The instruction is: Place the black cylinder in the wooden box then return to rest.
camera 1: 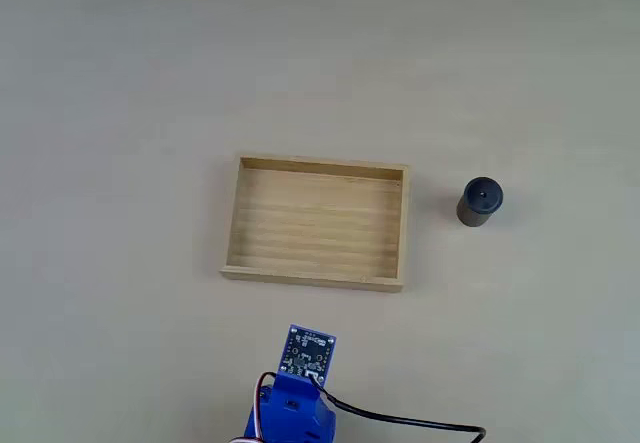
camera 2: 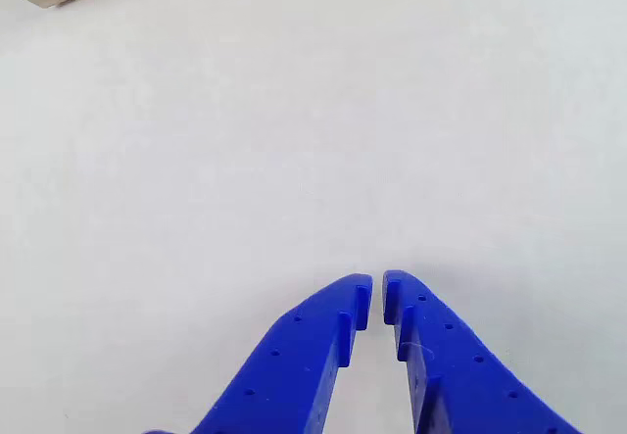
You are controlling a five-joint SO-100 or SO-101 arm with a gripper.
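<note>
Black cylinder [camera 1: 479,201]: upright, right of the wooden box [camera 1: 316,277], apart from it.
Gripper [camera 2: 377,284]: tips nearly together, holding nothing.

Plain beige table [camera 1: 120,83], black cable [camera 1: 420,423] at bottom edge

Your box [camera 1: 316,223] sits mid-table [camera 1: 120,83], empty. The cylinder [camera 1: 479,202] stands upright just right of it. Arm [camera 1: 298,391] at the near edge.

The blue arm [camera 1: 300,388] sits at the near edge in the fixed view; its pincer [camera 2: 377,292] is empty, tips nearly touching.
</note>
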